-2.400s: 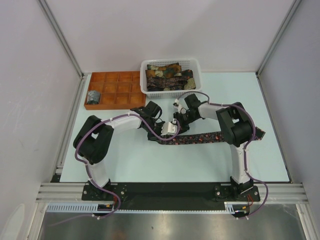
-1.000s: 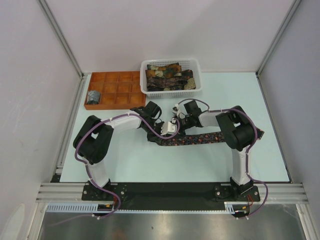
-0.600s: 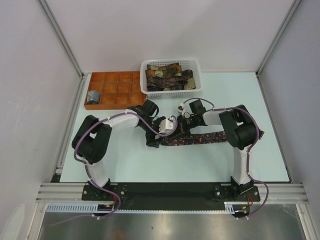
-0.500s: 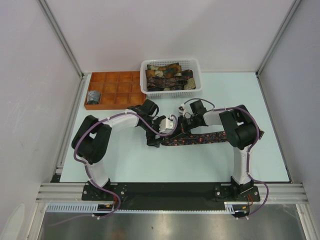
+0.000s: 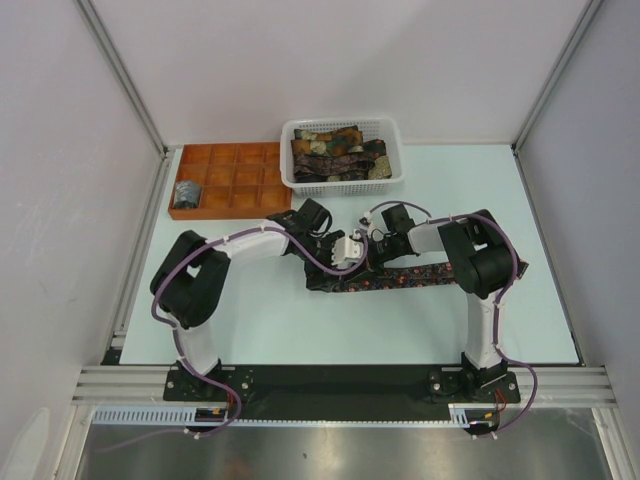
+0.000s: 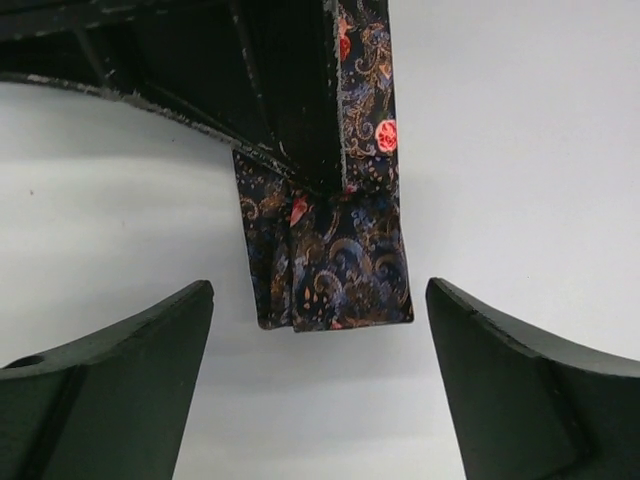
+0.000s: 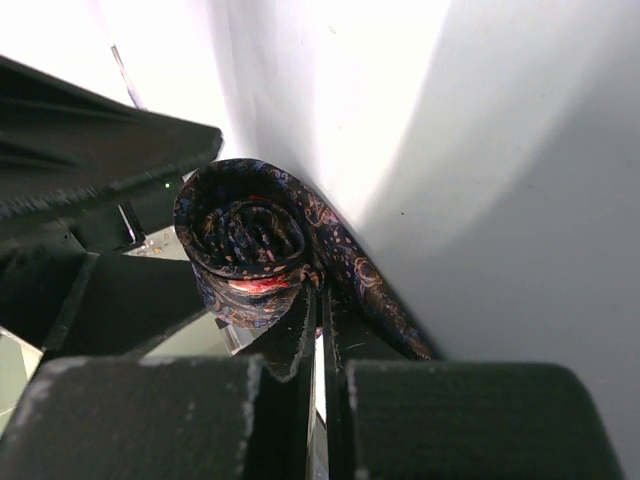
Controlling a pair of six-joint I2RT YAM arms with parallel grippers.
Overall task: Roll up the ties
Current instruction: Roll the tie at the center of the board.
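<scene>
In the middle of the top view a dark tie (image 5: 400,277) lies across the pale worktop (image 5: 300,330), its rolled end (image 7: 250,240) toward frame centre. The right tool (image 7: 320,330) is pinched fully together, its fingers closed on the tie just beside the roll. The left tool (image 6: 320,390) stands spread wide and holds nothing, its fingers (image 6: 110,370) on either side of the tie's folded end (image 6: 335,260) at the centre of its wrist view.
</scene>
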